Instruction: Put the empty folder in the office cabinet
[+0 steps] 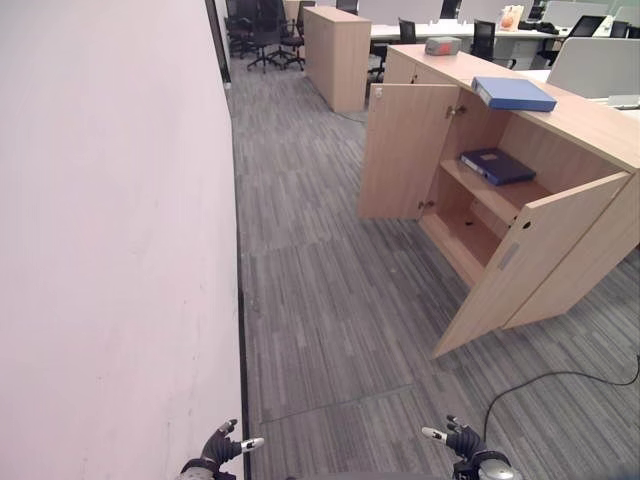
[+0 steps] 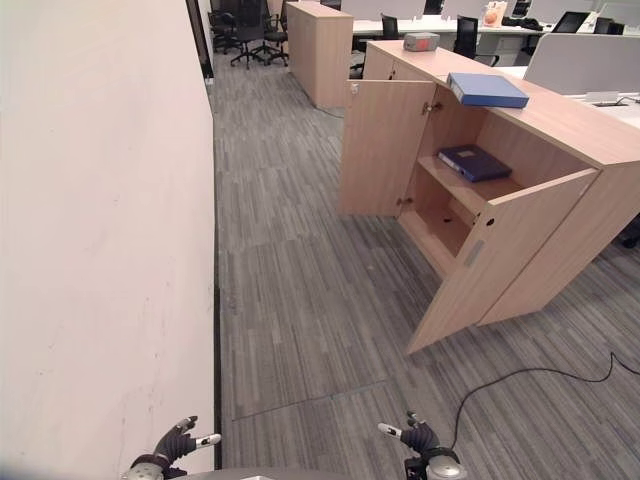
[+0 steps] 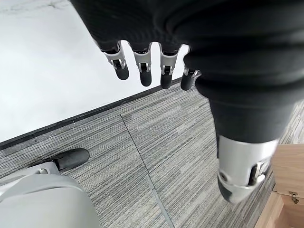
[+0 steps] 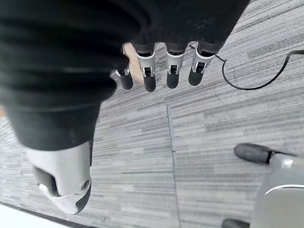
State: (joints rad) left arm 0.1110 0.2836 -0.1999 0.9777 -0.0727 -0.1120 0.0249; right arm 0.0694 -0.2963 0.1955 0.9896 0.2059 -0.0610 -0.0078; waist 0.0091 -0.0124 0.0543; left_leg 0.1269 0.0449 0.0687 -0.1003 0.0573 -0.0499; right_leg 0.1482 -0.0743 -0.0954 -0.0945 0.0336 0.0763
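Ahead stands a light wood-grain office cabinet [image 1: 500, 200], boxy and low, with both of its flat doors swung open: one door [image 1: 405, 150] on the far side, one door [image 1: 530, 265] nearer the robot. Two folders show. A dark blue folder [image 1: 497, 165], flat and rectangular, lies on the upper shelf [image 1: 490, 195] inside. A lighter blue folder [image 1: 513, 93], thick-spined, lies on the cabinet's smooth top. A small grey box [image 1: 442, 45] sits farther back on that top. Grey carpet tiles [image 1: 320, 300] with a fine striped weave cover the floor, and a plain white wall [image 1: 110, 220] runs along the robot's left. Low in the eye views, the left robot hand [image 1: 222, 446] and the right robot hand [image 1: 462, 440] hang over the carpet, each holding nothing, fingers relaxed and loosely straight.
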